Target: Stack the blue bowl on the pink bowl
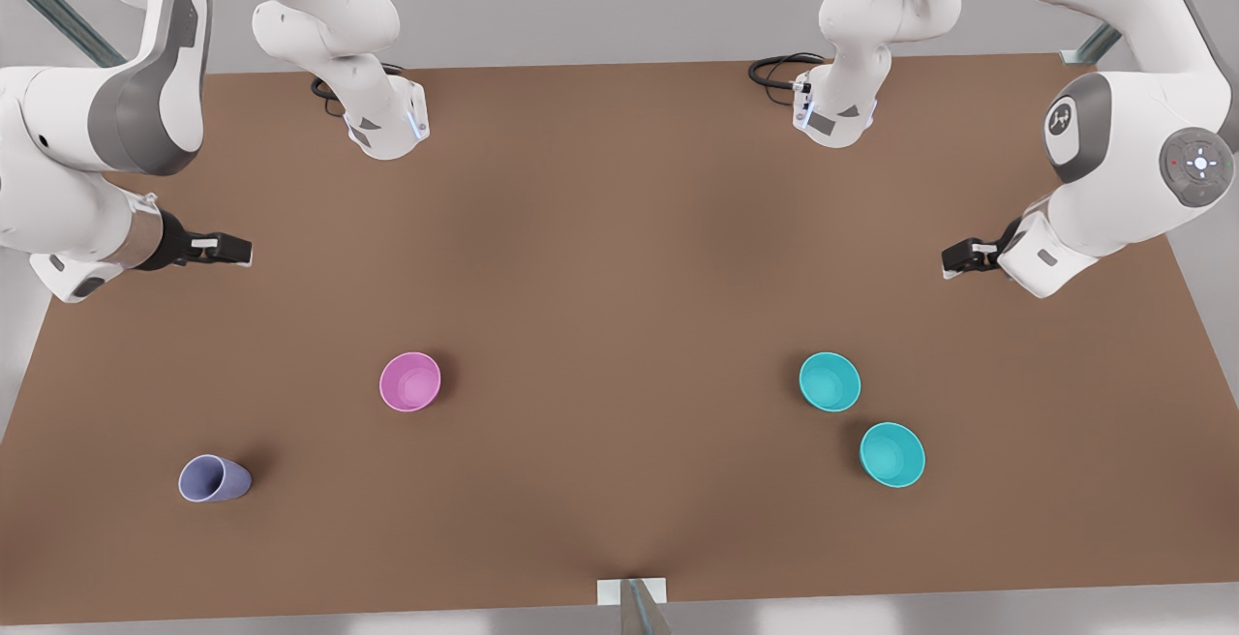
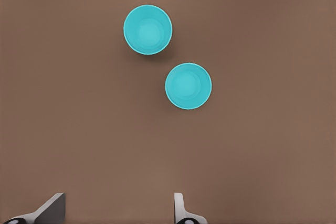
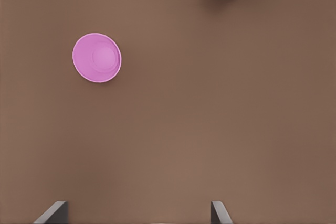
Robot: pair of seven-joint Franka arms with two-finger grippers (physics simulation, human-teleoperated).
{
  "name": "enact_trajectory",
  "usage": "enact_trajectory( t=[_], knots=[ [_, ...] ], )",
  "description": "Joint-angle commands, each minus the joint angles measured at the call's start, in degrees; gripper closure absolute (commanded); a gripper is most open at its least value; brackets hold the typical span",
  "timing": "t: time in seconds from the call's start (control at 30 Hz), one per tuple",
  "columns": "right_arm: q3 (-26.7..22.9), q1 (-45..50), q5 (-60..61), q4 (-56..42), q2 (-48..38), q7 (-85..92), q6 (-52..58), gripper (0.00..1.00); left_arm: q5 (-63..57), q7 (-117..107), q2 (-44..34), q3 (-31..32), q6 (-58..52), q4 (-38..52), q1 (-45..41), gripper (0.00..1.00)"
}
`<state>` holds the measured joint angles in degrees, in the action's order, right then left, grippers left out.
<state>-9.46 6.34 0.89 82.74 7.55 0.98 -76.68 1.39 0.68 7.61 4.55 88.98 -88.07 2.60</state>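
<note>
overhead, left gripper [image 1: 953, 260] spread above two blue bowls [image 1: 830, 381], right gripper [image 1: 239, 250] spread, pink bowl [image 1: 409, 381] apart

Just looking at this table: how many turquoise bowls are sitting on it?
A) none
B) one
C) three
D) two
D: two turquoise bowls, one and the other, sit apart near each other on the front view's right; the pink bowl and a lavender cup are the other things on the table.
</note>
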Motion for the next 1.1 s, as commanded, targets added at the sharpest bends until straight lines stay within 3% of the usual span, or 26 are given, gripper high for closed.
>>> enact_trajectory(
  t=[0.0,0.1,0.23,0.33,0.4,0.57,1.07],
  knots=[
    [-0.03,-0.02,-0.01,0.05,-0.08,0.07,-1.01,0.0,-0.07,0.2,-0.05,0.02,0.14,0.09,0.12,0.0],
    [0.14,0.07,1.93,-0.91,4.83,0.86,-4.26,0.0,-0.15,0.2,-0.05,0.11,0.14,0.18,0.12,0.0],
    [0.5,1.3,7.03,-0.83,17.93,1.55,-20.24,0.0,-0.15,0.2,-0.05,0.1,0.14,0.18,0.12,0.0],
    [0.5,1.92,7.37,9.62,18.11,5.08,-36.58,0.0,-0.15,0.2,0.04,0.02,0.22,0.18,0.12,0.0],
    [0.67,2.53,8.87,21.05,18.2,5.34,-53.12,0.0,-0.15,0.2,0.21,0.02,0.49,0.18,0.21,0.0],
    [1.99,4.82,17.22,21.59,23.82,6.66,-57.53,0.0,-0.07,0.03,0.13,0.02,0.05,0.09,0.21,0.0],
    [2.25,4.99,18.89,22.99,27.51,8.24,-56.91,0.0,-0.15,0.03,0.57,0.02,-2.15,0.09,0.21,0.0]
  ],
)
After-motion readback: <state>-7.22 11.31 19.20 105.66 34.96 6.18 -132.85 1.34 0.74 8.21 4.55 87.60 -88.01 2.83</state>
